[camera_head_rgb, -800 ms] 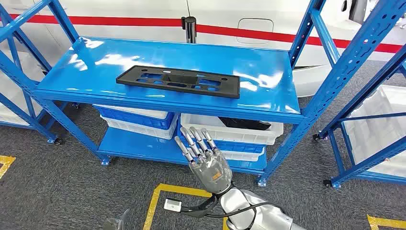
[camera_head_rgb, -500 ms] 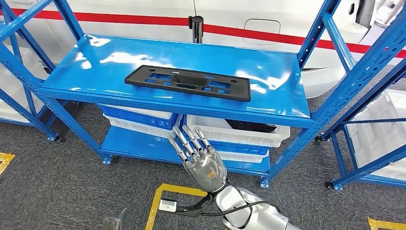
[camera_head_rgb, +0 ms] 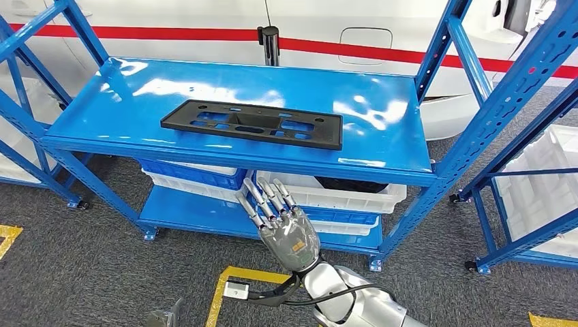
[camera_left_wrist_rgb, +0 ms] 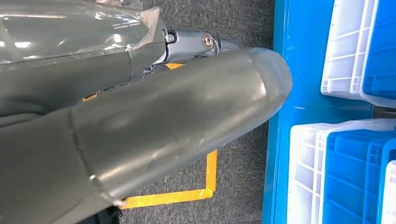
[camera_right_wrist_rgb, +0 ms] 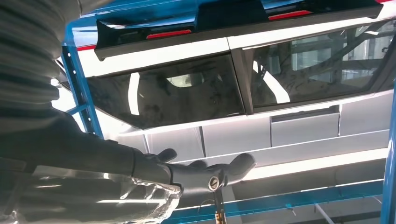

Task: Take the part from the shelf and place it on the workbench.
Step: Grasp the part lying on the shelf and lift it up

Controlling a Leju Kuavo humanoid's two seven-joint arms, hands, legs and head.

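A blue metal shelf (camera_head_rgb: 382, 146) fills the scene, with a flat black part (camera_head_rgb: 251, 123) lying on its top level. Below and in front, the right hand (camera_head_rgb: 283, 225) is raised, empty, fingers spread. The left hand (camera_left_wrist_rgb: 140, 126) appears too close to tell its state.

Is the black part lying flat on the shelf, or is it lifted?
Flat: the black part lies on the blue shelf top; the right hand is below, apart from it.

Before me, dark grey carpet floor (camera_head_rgb: 88, 259) with yellow tape lines (camera_head_rgb: 221, 289), and a white vehicle body (camera_head_rgb: 354, 34) behind a red barrier belt.
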